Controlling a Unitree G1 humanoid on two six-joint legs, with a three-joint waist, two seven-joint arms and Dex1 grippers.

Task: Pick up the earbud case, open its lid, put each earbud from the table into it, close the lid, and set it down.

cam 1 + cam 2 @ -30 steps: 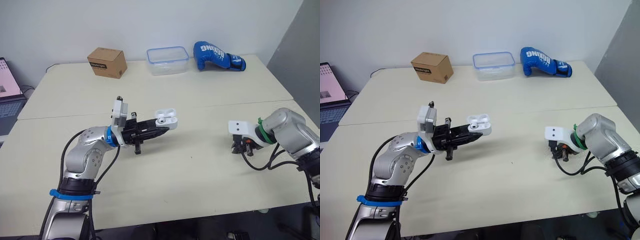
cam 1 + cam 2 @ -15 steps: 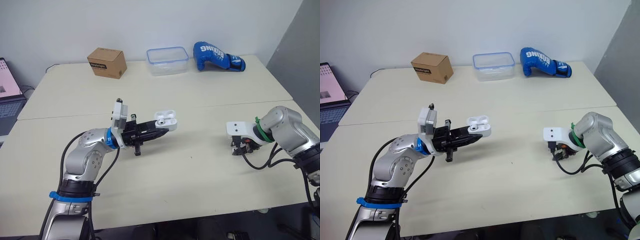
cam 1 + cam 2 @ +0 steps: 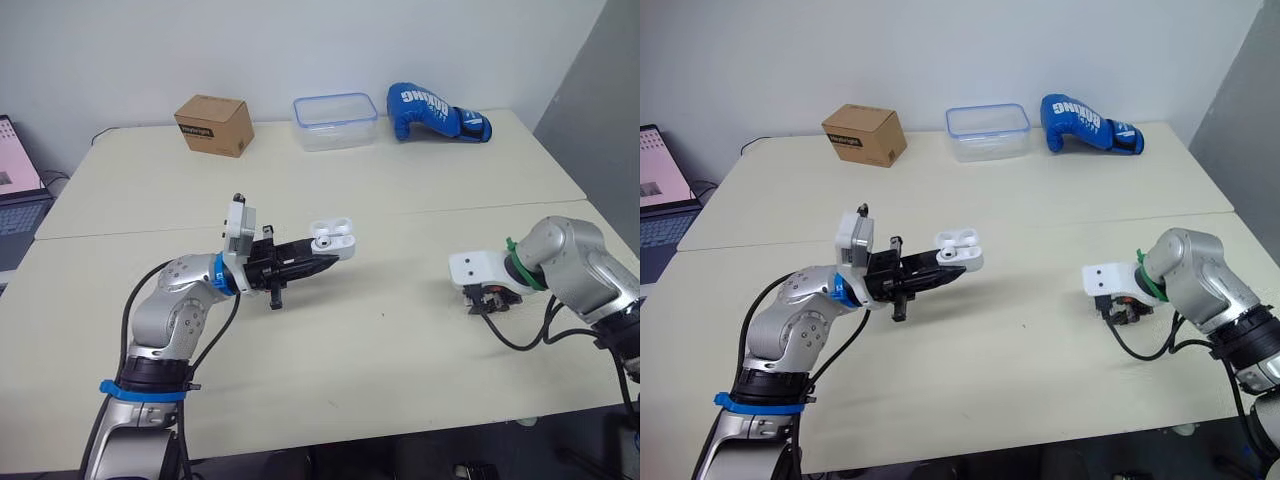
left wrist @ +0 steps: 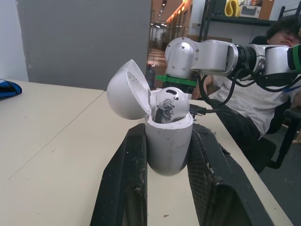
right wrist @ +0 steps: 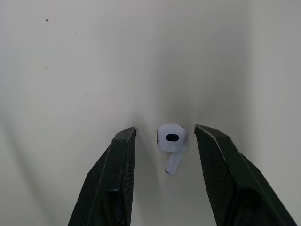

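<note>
Cream table point(image 3: 400, 200). The loose earbud point(image 5: 171, 137) lies on it between the right gripper's point(image 5: 164, 132) spread fingers, untouched; judged light and slick, best pinched across its round head. Left gripper point(image 4: 168, 129) clamps the open case point(image 3: 333, 240) aloft.

A pale cream table point(image 3: 420, 215), seemingly two pushed together, stands against a plain white wall point(image 3: 300, 45); a grey panel point(image 3: 598, 95) rises at the far right.
</note>
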